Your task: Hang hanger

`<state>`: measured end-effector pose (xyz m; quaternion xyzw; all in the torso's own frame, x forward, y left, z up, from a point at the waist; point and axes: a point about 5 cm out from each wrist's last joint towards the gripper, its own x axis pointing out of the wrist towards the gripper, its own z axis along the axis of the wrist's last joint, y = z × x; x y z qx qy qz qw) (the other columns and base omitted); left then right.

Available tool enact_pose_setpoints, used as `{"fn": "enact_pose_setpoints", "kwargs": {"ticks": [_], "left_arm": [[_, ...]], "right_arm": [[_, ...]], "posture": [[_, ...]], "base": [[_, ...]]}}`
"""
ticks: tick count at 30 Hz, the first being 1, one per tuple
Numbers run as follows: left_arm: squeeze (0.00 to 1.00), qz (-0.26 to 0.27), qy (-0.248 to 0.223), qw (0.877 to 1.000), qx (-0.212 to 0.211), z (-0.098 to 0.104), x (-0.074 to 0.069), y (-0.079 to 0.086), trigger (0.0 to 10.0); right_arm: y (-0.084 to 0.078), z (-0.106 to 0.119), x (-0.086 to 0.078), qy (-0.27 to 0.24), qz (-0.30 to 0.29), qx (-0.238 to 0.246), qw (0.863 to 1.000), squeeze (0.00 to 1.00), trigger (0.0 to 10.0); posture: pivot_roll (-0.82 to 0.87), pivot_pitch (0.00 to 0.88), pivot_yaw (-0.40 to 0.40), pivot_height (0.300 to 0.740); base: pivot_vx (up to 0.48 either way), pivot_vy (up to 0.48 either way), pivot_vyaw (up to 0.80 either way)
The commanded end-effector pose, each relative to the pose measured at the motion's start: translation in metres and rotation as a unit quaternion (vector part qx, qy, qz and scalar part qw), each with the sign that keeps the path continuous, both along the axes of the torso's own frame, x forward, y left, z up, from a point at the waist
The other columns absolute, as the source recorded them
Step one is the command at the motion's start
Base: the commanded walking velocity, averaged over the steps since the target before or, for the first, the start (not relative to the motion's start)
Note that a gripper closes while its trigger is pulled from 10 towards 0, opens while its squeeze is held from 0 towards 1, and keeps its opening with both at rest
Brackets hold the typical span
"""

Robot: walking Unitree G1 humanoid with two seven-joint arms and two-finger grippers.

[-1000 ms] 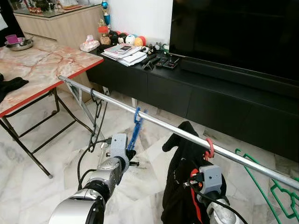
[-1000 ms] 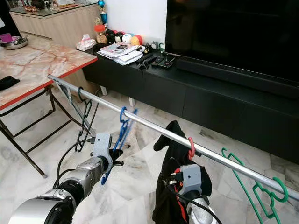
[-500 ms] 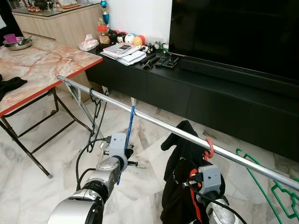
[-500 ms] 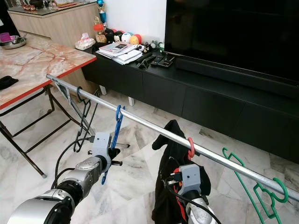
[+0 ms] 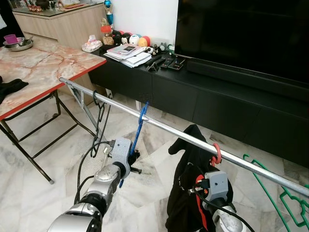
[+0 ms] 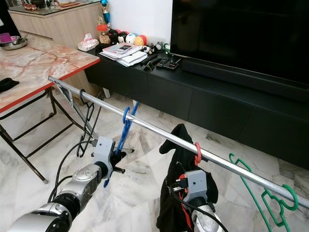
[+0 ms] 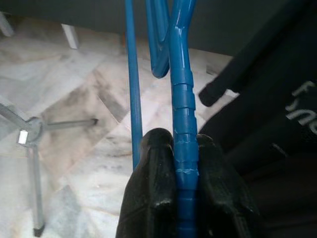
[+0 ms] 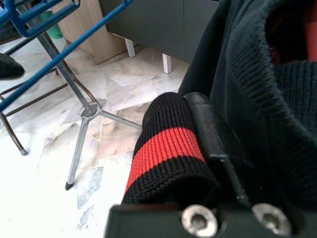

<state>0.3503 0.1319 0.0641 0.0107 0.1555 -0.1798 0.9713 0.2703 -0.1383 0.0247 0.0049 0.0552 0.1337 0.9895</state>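
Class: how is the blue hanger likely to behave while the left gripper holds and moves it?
The blue hanger looks thin and open-framed, so probably light. Its bars keep straight in the left gripper, suggesting stiffness. Pinched on one narrow, ridged bar, it may swivel.

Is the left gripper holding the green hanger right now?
No, the left gripper is shut on the blue hanger, while the green hanger hangs untouched farther along the rail.

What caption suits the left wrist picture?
Left tool shut on a blue hanger, above a marble floor.
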Motion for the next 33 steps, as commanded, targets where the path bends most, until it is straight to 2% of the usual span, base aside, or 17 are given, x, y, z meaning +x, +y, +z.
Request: {"fn": "enact_pose_setpoints", "kwargs": {"ticks": [1, 2, 3, 4, 8, 9, 10, 13, 17, 26, 27, 32, 33], "left_arm": [[0.0, -0.019, 0.007, 1.0, 0.002, -0.004, -0.003, -0.003, 10.0], [0.0, -0.026, 0.011, 1.0, 0.001, -0.005, -0.004, -0.004, 10.0], [0.28, -0.03, 0.013, 0.999, 0.0, -0.006, -0.005, -0.005, 10.0], [1.0, -0.025, 0.022, 0.999, -0.004, -0.009, -0.006, -0.005, 10.0], [1.0, -0.012, 0.029, 0.999, 0.003, -0.01, -0.006, -0.001, 10.0], [0.76, -0.008, 0.028, 1.0, 0.009, -0.009, -0.006, 0.0, 10.0], [0.0, -0.003, 0.026, 0.999, 0.02, -0.008, -0.004, 0.002, 10.0], [0.0, 0.012, 0.015, 0.999, 0.037, -0.003, 0.0, 0.006, 10.0], [0.0, 0.022, -0.016, 0.999, 0.025, 0.011, 0.008, 0.007, 10.0], [0.0, 0.012, -0.018, 1.0, 0.013, 0.018, 0.013, 0.002, 10.0], [1.0, 0.013, -0.021, 0.999, 0.021, 0.021, 0.015, 0.002, 10.0], [1.0, 0.026, -0.018, 0.999, 0.038, 0.026, 0.02, 0.002, 10.0], [0.0, 0.032, -0.017, 0.999, 0.04, 0.028, 0.022, 0.001, 10.0]], "right_arm": [[0.002, -0.002, -0.001, 0.006, 0.005, -0.001, 1.0, 0.0, 10.0], [0.002, -0.002, -0.001, 0.006, 0.005, -0.001, 1.0, 0.0, 10.0], [0.002, -0.002, -0.001, 0.006, 0.005, -0.002, 1.0, 0.0, 10.0], [0.001, -0.002, 0.0, 0.006, 0.006, -0.003, 1.0, 0.0, 10.0], [0.001, -0.002, 0.0, 0.006, 0.006, -0.005, 1.0, 0.0, 10.0], [0.001, -0.002, 0.0, 0.006, 0.006, -0.004, 1.0, 0.0, 10.0], [0.001, -0.002, 0.0, 0.006, 0.007, -0.004, 1.0, 0.0, 10.0], [0.001, -0.002, 0.0, 0.006, 0.007, -0.004, 1.0, 0.0, 10.0], [0.001, -0.002, 0.0, 0.007, 0.007, -0.003, 1.0, 0.0, 10.0], [0.001, -0.002, 0.0, 0.006, 0.007, -0.004, 1.0, 0.0, 10.0], [0.002, -0.002, 0.0, 0.006, 0.007, -0.003, 1.0, 0.0, 10.0], [0.002, -0.003, -0.001, 0.008, 0.007, -0.002, 1.0, 0.0, 10.0], [0.002, -0.004, -0.002, 0.008, 0.007, -0.002, 1.0, 0.0, 10.0]], "posture": [[0.04, 0.051, 0.024, 0.74], [0.04, 0.05, 0.023, 0.74], [0.04, 0.05, 0.023, 0.74], [0.04, 0.05, 0.022, 0.74], [0.04, 0.051, 0.02, 0.74], [0.04, 0.051, 0.019, 0.74], [0.04, 0.052, 0.019, 0.74], [0.04, 0.051, 0.018, 0.74], [0.04, 0.054, 0.018, 0.74], [0.03, 0.056, 0.025, 0.74], [0.03, 0.057, 0.026, 0.74], [0.03, 0.062, 0.028, 0.74], [0.03, 0.064, 0.028, 0.74]], "base": [[0.0, 0.0, 0.0], [0.0, 0.0, 0.0], [0.0, 0.0, 0.0], [0.0, 0.0, 0.0], [0.0, 0.0, 0.0], [0.0, 0.0, 0.0], [0.0, 0.0, 0.0], [0.0, 0.0, 0.0], [0.0, 0.0, 0.0], [0.0, 0.0, 0.0], [0.0, 0.0, 0.0], [0.0, 0.0, 0.0], [0.0, 0.0, 0.0]]}}
